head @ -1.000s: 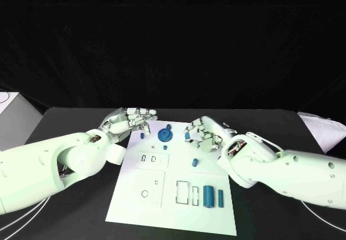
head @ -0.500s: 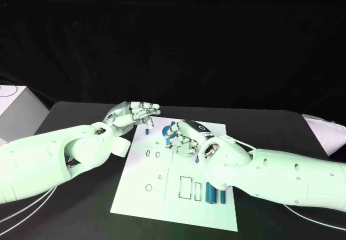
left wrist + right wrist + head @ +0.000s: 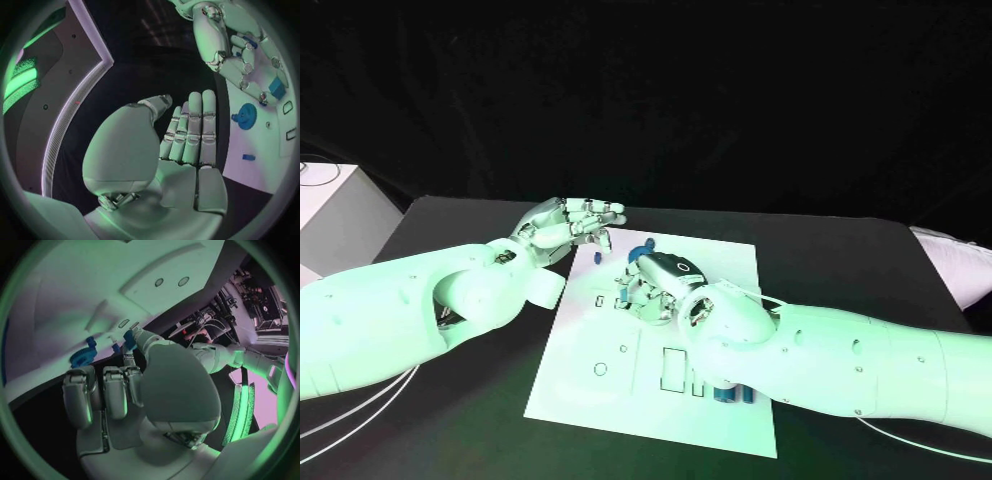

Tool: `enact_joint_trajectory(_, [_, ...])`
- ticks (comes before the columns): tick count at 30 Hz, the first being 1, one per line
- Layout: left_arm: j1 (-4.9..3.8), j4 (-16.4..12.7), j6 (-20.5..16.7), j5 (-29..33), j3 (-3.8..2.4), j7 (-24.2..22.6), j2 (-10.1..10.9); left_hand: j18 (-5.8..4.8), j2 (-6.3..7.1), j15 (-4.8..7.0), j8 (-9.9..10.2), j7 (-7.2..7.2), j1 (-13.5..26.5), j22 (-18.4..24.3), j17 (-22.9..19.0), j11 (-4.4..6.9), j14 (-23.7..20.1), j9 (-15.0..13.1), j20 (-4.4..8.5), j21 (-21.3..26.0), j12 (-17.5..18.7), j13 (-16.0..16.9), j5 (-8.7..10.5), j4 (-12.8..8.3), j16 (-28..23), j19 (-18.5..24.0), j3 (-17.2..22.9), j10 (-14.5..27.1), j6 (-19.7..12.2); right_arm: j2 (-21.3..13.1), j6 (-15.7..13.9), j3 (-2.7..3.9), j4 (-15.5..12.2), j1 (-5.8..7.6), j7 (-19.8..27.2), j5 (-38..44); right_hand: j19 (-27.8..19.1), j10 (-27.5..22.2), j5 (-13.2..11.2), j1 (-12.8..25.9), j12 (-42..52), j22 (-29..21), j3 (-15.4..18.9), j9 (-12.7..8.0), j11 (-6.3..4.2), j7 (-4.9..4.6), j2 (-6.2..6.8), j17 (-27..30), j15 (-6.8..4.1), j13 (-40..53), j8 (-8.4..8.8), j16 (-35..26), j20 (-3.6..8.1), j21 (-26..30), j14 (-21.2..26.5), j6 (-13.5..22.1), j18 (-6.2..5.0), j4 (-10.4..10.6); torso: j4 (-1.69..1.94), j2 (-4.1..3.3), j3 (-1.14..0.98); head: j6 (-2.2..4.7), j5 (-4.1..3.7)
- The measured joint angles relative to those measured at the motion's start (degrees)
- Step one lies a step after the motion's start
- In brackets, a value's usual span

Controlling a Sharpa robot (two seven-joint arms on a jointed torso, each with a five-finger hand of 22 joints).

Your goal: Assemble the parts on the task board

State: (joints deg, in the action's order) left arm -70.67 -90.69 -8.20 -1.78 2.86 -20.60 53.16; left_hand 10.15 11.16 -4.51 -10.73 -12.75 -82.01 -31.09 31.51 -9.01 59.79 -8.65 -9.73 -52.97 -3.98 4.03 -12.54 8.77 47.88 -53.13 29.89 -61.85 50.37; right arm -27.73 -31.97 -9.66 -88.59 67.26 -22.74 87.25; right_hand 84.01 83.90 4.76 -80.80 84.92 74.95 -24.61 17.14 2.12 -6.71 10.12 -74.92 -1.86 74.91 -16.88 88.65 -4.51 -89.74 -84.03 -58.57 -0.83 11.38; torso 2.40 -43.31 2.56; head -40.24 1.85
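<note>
Compared with one second earlier, the right hand (image 3: 661,285) has moved from the task board's (image 3: 718,265) right edge to over its upper middle, and it now partly covers the round blue disc part (image 3: 247,116) and hides the small blue part that lay below the disc in the head view. The right hand pinches a small blue piece (image 3: 129,339) at its fingertips, just above the board; the left wrist view shows a blue block (image 3: 276,88) among the same fingers. The left hand (image 3: 567,228) remains off the board's upper left corner, fingers curled together; it holds nothing. A small blue peg (image 3: 597,256) lies at that corner beside it. Two upright blue bars (image 3: 733,393) near the board's lower right edge are partly hidden by the right forearm. The board's recessed slots (image 3: 672,368) remain visible at lower centre.
</note>
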Motion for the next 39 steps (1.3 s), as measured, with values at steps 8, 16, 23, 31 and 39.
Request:
enact_joint_trajectory(8, [0.00,-0.05,0.01,-0.03,0.00,0.09,0.00,0.00,0.00,0.00,0.00,0.00,0.00,0.01,0.00,0.00,0.00,0.01,0.00,0.00,0.00,0.00,0.00,0.00,0.00,0.00,0.00,0.00,0.00,0.63,0.22,-0.03,0.44,-1.02,-1.15,2.29,0.00,0.21,1.31,1.58,0.00,0.00,0.42,0.06,-0.21,0.26,0.96,-0.03,0.00,0.00,-0.66,0.00,0.00,0.00,0.00,-0.26,0.00,0.41,-0.03,-0.07,-0.11,-0.25,0.22])
enact_joint_trajectory(16, [0.00,-0.07,0.03,-0.05,0.00,0.18,0.00,0.00,0.00,0.00,0.00,0.00,0.00,-0.11,-0.09,0.00,0.00,-0.07,0.00,-0.23,0.00,-0.01,0.00,-0.16,0.28,0.00,0.16,0.00,0.00,0.55,0.26,-0.04,0.66,-1.45,-2.04,4.37,0.00,0.21,1.35,1.81,0.00,-0.01,0.53,1.27,-0.21,0.48,1.19,-0.03,0.00,-0.01,-0.66,0.00,0.00,0.00,0.00,-0.08,0.00,0.51,-0.12,-0.07,-0.14,-0.47,0.38])
enact_joint_trajectory(23, [0.00,-0.07,0.08,-0.06,0.00,0.27,0.00,0.00,0.00,0.00,0.00,0.00,0.00,-0.10,-0.09,0.00,0.00,-0.07,0.00,-0.23,0.00,-0.01,0.00,-0.16,0.28,0.00,0.16,0.00,0.00,0.59,0.30,-0.04,0.97,-1.75,-2.51,5.56,0.00,0.21,1.35,2.04,0.00,-0.02,0.58,2.04,-0.21,0.48,1.43,-0.02,0.00,0.00,-1.05,0.00,0.00,0.00,0.00,-0.08,0.00,0.56,-0.13,-0.09,-0.14,-0.51,0.40])
enact_joint_trajectory(31, [0.00,-0.08,0.16,-0.08,0.00,0.39,-0.01,0.00,0.00,0.00,0.00,0.00,0.00,-0.10,-0.08,0.00,0.00,-0.06,0.00,-0.23,0.00,-0.01,0.00,-0.16,0.28,0.00,0.16,0.00,0.00,0.82,0.31,-0.04,1.59,-1.98,-2.99,6.69,0.00,0.21,1.35,2.18,0.00,-0.02,0.64,2.35,-0.21,0.47,1.57,-0.02,0.00,0.03,-1.05,0.00,0.00,0.00,0.00,-0.05,0.00,0.61,-0.11,-0.10,-0.16,-0.57,0.43])
enact_joint_trajectory(39, [0.00,-0.09,0.28,-0.10,0.00,0.52,-0.03,0.00,0.00,0.00,0.00,0.00,0.00,-0.10,-0.09,0.00,0.00,-0.06,0.00,-0.23,0.00,-0.01,0.00,-0.16,0.27,0.00,0.15,0.00,0.00,1.22,0.29,0.00,2.14,-2.11,-3.32,7.49,0.00,0.21,1.35,2.78,-0.23,-0.03,1.06,2.44,-0.21,0.47,2.17,-0.01,0.00,0.03,-1.05,0.00,0.00,0.00,0.00,-0.05,0.00,1.03,-0.11,-0.13,-0.16,-0.71,0.47])
